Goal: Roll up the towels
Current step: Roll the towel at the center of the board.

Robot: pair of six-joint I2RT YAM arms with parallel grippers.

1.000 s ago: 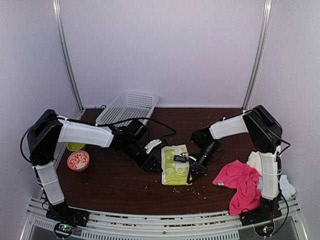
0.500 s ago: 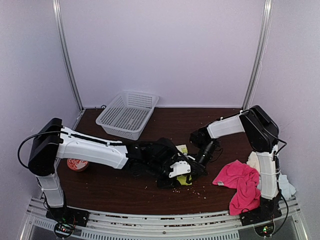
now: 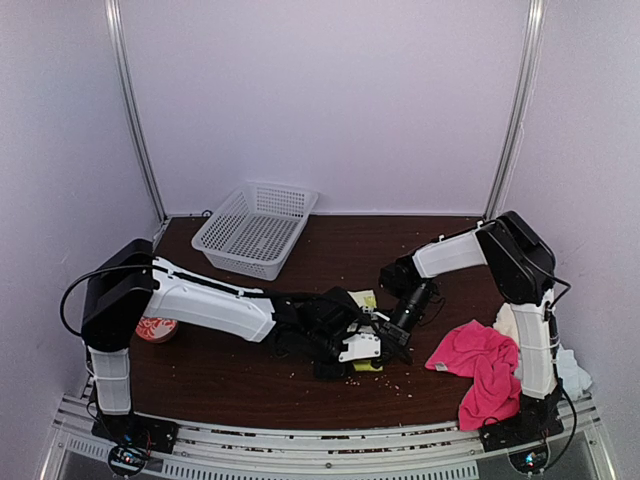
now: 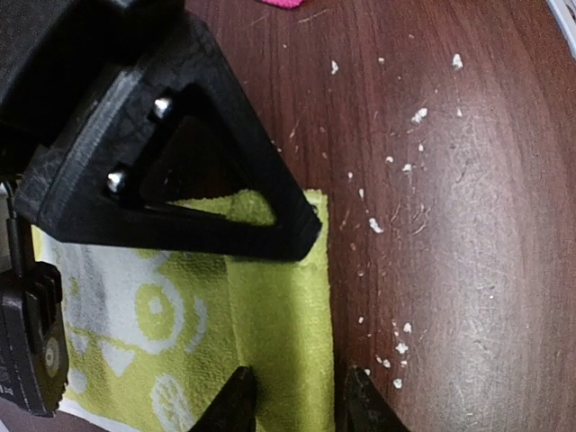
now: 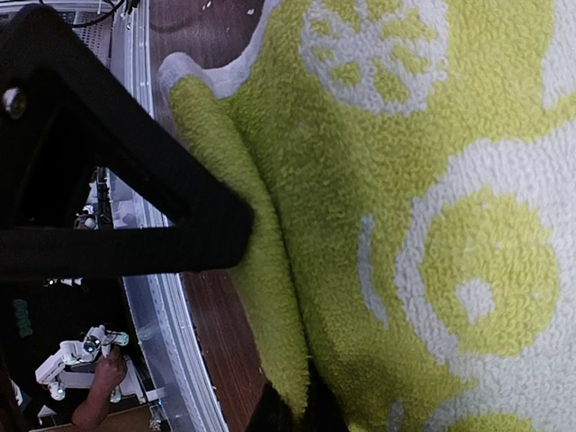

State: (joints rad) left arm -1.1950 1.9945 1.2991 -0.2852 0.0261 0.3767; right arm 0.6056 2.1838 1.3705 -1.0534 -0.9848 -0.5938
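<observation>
The lime-yellow towel (image 3: 366,298) with a white pattern lies at the table's middle, mostly covered by both grippers. My left gripper (image 3: 366,352) is over the towel's near end. In the left wrist view its jaws (image 4: 297,405) stand open astride a flat folded strip of that towel (image 4: 279,306), a fingertip (image 4: 236,402) at each side. My right gripper (image 3: 392,337) meets it from the right. In the right wrist view it (image 5: 297,416) is shut on a raised fold of the towel (image 5: 378,180). A hot-pink towel (image 3: 480,365), a cream one (image 3: 510,320) and a pale-blue one (image 3: 575,375) lie bunched by the right arm's base.
A white mesh basket (image 3: 255,228) stands at the back left. A small red-patterned bowl (image 3: 152,328) sits beside the left arm's base. White crumbs (image 4: 396,180) are scattered over the dark wooden table (image 3: 220,380). The hot-pink towel reaches the front right edge.
My left arm has moved a short way right, from the left side of the lime-yellow towel to its near end, and its jaws have narrowed. The towel's near edge is now folded over. The right gripper barely moved.
</observation>
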